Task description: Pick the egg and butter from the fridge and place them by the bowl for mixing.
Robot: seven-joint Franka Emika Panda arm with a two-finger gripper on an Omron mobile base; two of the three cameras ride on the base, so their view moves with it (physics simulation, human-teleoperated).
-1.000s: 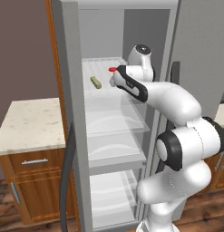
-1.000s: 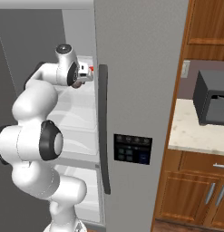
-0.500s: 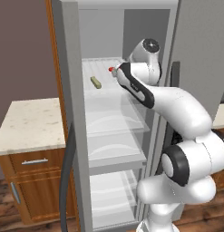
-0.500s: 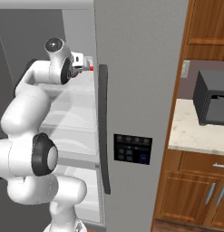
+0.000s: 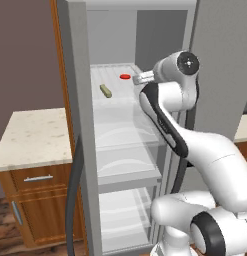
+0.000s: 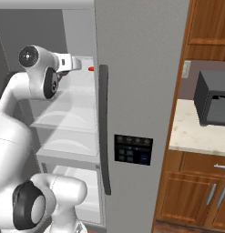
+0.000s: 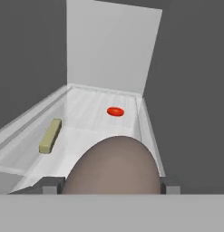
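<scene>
The egg (image 7: 114, 166), brownish-grey, bulks large at the bottom of the hand view, and my gripper (image 7: 111, 185) is shut on it, with a dark fingertip on each side. The hand (image 5: 140, 77) hovers over the right part of the fridge's (image 5: 77, 110) top shelf. The olive-yellow butter (image 5: 105, 90) lies on that shelf to the left of and beyond my hand; it is also in the hand view (image 7: 50, 136). The fridge's closed right door (image 6: 136, 91) carries a dark handle and a button panel. The bowl is out of view.
A flat red piece (image 7: 115, 111) lies at the back of the same shelf (image 5: 125, 76). Two more white shelves sit below. A pale counter (image 5: 30, 137) stands left of the fridge, and a dark microwave (image 6: 213, 98) sits on the counter to its right.
The arm has folded back and its elbow has sunk, and the hand has drawn back to the right, away from the red piece and butter, with the egg in it.
</scene>
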